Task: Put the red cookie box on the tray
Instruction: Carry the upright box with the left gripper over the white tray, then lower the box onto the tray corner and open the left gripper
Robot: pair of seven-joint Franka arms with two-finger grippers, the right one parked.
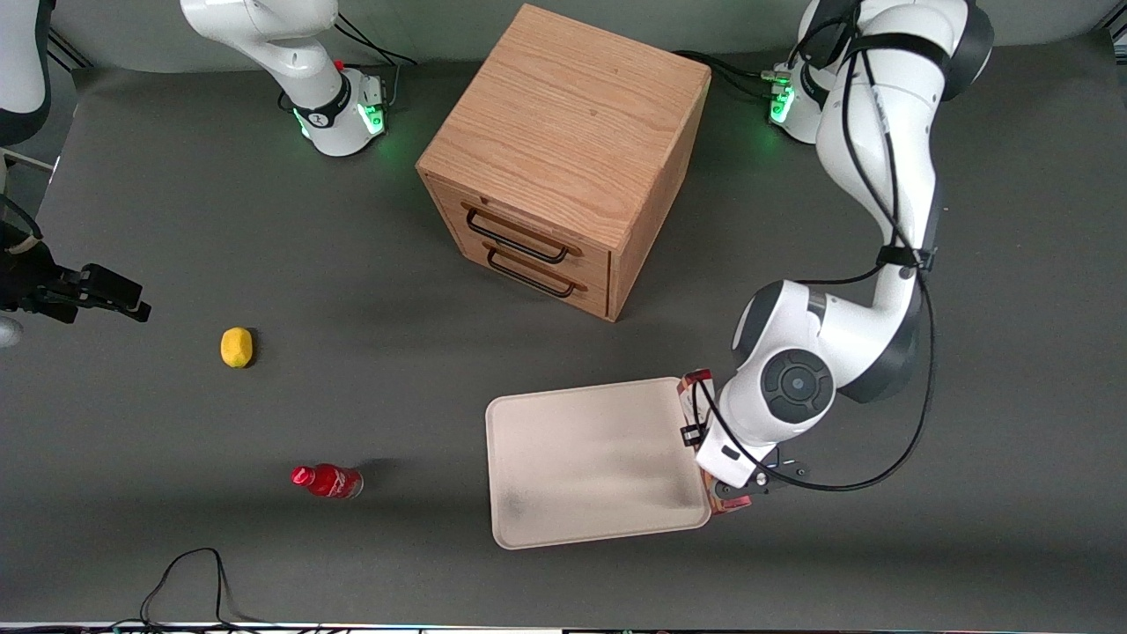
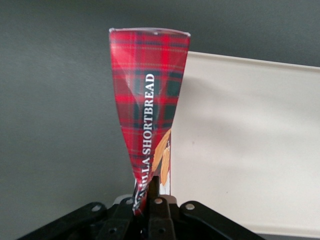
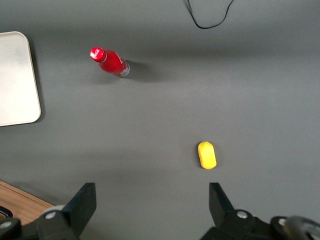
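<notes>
The gripper was clamped on the red cookie box, which sat along the tray edge toward the working arm's end of the table.

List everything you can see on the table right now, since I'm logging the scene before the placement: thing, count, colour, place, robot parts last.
red cookie box: 1, red tartan with white lettering, held at the tray's edge toward the working arm's end of the table
tray: 1, beige-white, on the table, nearer the front camera than the cabinet
drawer cabinet: 1, light wood with two black handles, mid-table
lemon-like object: 1, yellow, toward the parked arm's end
small bottle: 1, red, lying nearer the front camera than the yellow object
cable: 1, black, at the table edge nearest the front camera
gripper: 1, black, shut on the box, above the tray's edge
</notes>
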